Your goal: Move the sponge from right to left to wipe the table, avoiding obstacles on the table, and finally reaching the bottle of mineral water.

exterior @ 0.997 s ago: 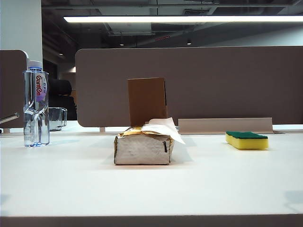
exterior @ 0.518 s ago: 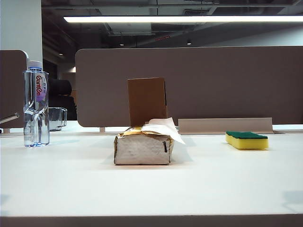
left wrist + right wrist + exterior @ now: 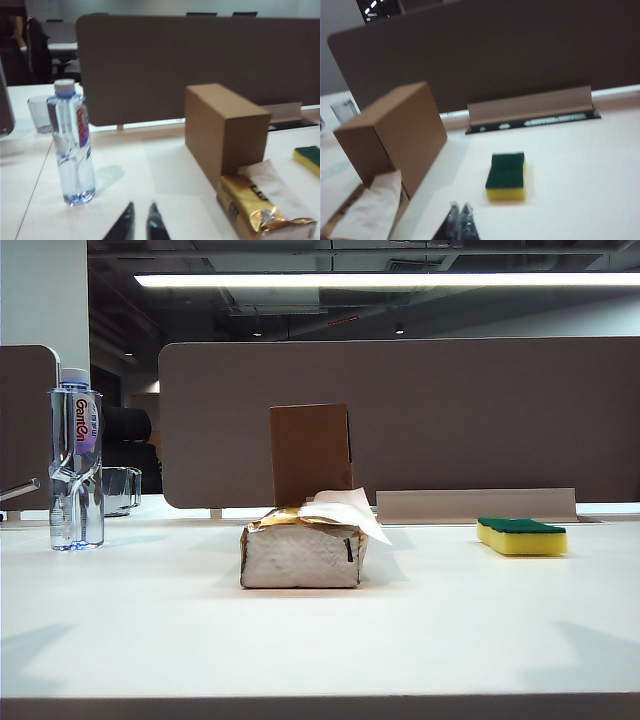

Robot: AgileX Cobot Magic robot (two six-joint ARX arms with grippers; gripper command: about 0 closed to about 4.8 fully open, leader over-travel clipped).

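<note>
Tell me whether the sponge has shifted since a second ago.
No. The sponge lies in the same spot on the table, right of the tissue pack, untouched.

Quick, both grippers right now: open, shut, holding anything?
Left gripper: jaws slightly apart, holding nothing, near the bottle.
Right gripper: shut, empty, short of the sponge.

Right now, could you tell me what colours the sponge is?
Yellow foam with dark green top layer on the sponge; right wrist view.

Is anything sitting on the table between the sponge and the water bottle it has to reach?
Yes. The tissue pack and the upright cardboard box behind it stand mid-table, between the sponge on the right and the GanTen bottle on the left. Nothing lies between the shut right claw and the sponge.
</note>
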